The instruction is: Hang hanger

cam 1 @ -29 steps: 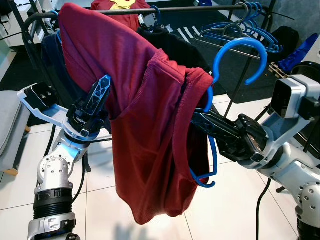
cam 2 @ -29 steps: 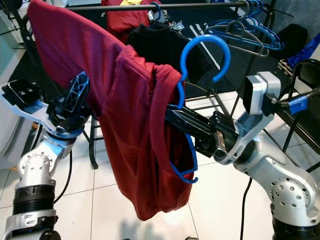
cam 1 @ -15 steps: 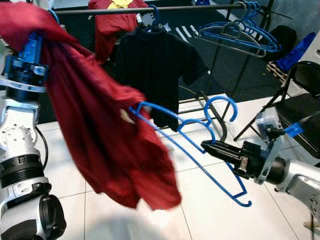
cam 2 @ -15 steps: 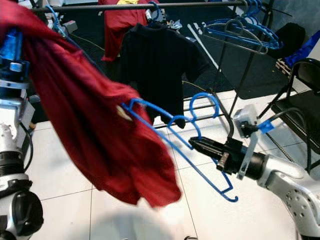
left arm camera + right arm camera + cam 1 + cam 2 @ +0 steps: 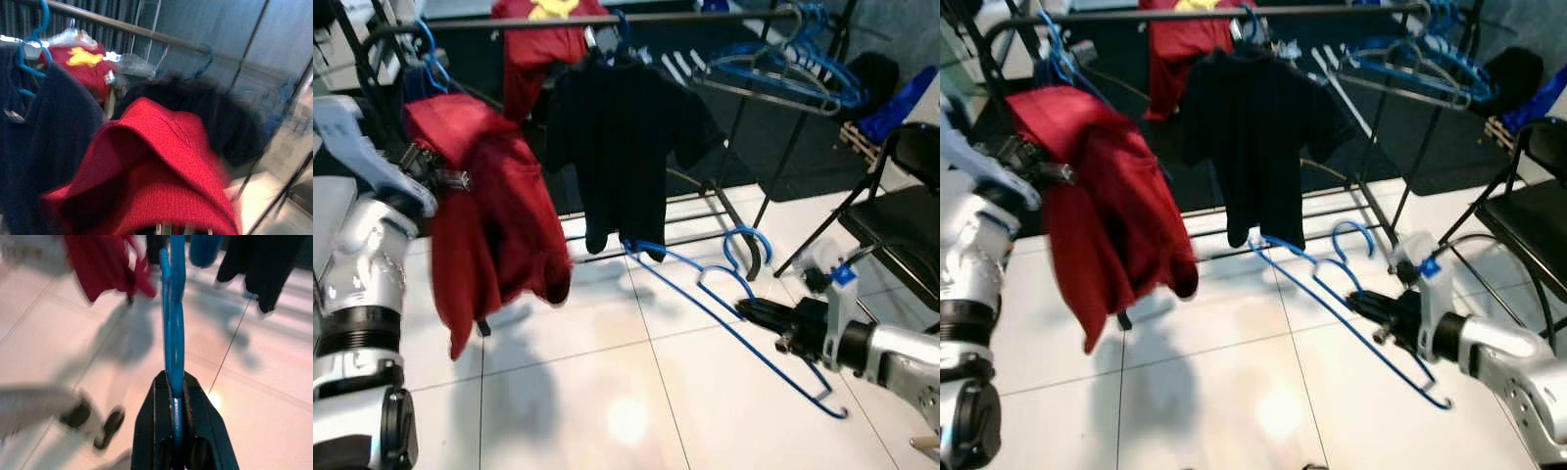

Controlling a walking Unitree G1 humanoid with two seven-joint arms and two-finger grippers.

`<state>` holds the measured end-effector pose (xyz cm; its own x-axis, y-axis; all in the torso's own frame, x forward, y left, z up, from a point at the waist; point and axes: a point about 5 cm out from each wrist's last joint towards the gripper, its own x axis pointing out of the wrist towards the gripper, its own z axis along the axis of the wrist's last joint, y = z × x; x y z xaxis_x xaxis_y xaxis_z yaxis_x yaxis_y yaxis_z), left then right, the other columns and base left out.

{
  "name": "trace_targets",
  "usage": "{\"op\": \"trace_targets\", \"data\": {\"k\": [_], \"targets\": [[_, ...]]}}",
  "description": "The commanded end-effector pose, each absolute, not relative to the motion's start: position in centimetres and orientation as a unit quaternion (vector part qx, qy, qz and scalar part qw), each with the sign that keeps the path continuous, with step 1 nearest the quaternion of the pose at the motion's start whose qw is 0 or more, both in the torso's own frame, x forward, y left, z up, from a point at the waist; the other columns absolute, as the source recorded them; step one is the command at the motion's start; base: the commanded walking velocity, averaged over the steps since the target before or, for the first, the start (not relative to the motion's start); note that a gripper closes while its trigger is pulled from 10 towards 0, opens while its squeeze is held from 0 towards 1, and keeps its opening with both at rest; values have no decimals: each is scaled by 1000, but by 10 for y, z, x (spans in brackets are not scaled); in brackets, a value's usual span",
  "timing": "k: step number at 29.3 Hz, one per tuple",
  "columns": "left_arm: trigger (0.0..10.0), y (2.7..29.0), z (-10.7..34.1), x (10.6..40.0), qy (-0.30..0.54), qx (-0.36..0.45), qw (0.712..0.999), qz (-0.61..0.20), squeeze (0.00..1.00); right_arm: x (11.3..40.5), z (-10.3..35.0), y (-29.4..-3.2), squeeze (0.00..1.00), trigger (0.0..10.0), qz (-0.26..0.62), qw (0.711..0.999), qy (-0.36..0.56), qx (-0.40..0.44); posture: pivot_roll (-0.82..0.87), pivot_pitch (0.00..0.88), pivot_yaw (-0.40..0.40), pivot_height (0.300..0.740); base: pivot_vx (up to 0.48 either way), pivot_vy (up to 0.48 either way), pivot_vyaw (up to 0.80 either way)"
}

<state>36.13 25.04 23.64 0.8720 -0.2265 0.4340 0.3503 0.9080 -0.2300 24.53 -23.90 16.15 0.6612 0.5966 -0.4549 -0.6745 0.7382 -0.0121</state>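
Observation:
A bare blue hanger (image 5: 705, 294) slants low over the white tile floor, hook (image 5: 749, 245) upward. My right gripper (image 5: 751, 311) is shut on its shoulder near the hook, and in the right wrist view the black fingers (image 5: 151, 431) clamp the blue wire (image 5: 174, 333). At the left a red shirt (image 5: 494, 215) hangs bunched from my left gripper (image 5: 429, 176), raised beside the clothes rack. The cloth hides its fingertips; the left wrist view shows the red shirt (image 5: 156, 171) draped in front.
A clothes rack rail (image 5: 636, 18) runs across the top with a black shirt (image 5: 626, 127), a red garment (image 5: 538, 39) and several empty blue hangers (image 5: 783, 69). A black folding chair (image 5: 911, 196) stands at the right. Tile floor lies open in front.
The red shirt has come off the hanger and moved left and down with my left arm. My right gripper has dropped lower and to the right with the now bare hanger.

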Motion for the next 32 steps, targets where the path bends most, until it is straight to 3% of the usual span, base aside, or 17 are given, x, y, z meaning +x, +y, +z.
{"op": "trace_targets", "data": {"k": [1, 2, 3, 5, 7, 10, 13, 16, 23, 25, 26, 27, 28, 29, 30, 31, 32], "targets": [[0, 238, 258, 354, -258, -182, 924, -215, 0, 234, 153, -226, 0, 0, 406, 877, 241, -88, -49, 175, 27, 740, 0, 0, 0], [0, 227, 265, 348, -281, -213, 897, -266, 0, 225, 150, -219, 0, 0, 442, 856, 256, -85, -49, 175, 27, 740, 0, 0, 0], [0, 227, 265, 348, -281, -213, 897, -266, 0, 225, 150, -219, 0, 0, 442, 856, 256, -85, -49, 175, 27, 740, 0, 0, 0], [0, 191, 287, 321, -322, -218, 818, -423, 0, 226, 149, -214, 0, 0, 454, 849, 251, -98, -44, 175, 25, 740, 0, 0, 0], [0, 175, 301, 305, -346, -237, 765, -489, 0, 234, 146, -218, 0, 0, 429, 858, 252, -126, -43, 175, 26, 740, 0, 0, 0], [0, 173, 308, 303, -359, -264, 747, -494, 0, 236, 145, -221, 0, 0, 420, 859, 255, -143, -43, 175, 26, 740, 0, 0, 0], [0, 162, 327, 294, -392, -323, 694, -510, 0, 243, 145, -224, 0, 0, 399, 869, 242, -165, -44, 176, 29, 740, 0, 0, 0], [0, 154, 333, 290, -403, -330, 683, -513, 0, 248, 140, -228, 0, 0, 375, 876, 242, -185, -46, 176, 29, 740, 0, 0, 0], [0, 160, 333, 294, -405, -353, 696, -477, 0, 245, 138, -222, 0, 0, 395, 868, 244, -176, -44, 177, 30, 740, 0, 0, 0], [0, 173, 332, 307, -399, -353, 742, -406, 0, 241, 139, -218, 0, 0, 418, 859, 242, -169, -40, 177, 28, 740, 0, 0, 0], [0, 179, 329, 318, -380, -342, 784, -352, 0, 241, 140, -217, 0, 0, 420, 861, 235, -166, -42, 177, 27, 740, 0, 0, 0], [0, 179, 329, 318, -380, -342, 784, -352, 0, 241, 140, -217, 0, 0, 420, 861, 235, -166, -42, 177, 27, 740, 0, 0, 0], [0, 184, 323, 329, -356, -323, 823, -301, 0, 243, 142, -218, 0, 0, 417, 864, 228, -163, -41, 178, 27, 740, 0, 0, 0], [0, 184, 323, 329, -356, -323, 823, -301, 0, 243, 142, -218, 0, 0, 417, 864, 228, -163, -41, 178, 27, 740, 0, 0, 0], [0, 188, 317, 339, -329, -304, 857, -256, 0, 244, 144, -219, 0, 0, 413, 868, 223, -162, -42, 175, 26, 740, 0, 0, 0], [0, 188, 317, 339, -329, -304, 857, -256, 0, 244, 144, -219, 0, 0, 413, 868, 223, -162, -42, 175, 26, 740, 0, 0, 0], [275, 194, 303, 352, -290, -261, 900, -194, 0, 247, 146, -221, 0, 0, 403, 875, 213, -161, -43, 177, 27, 740, 0, 0, 0]]}}
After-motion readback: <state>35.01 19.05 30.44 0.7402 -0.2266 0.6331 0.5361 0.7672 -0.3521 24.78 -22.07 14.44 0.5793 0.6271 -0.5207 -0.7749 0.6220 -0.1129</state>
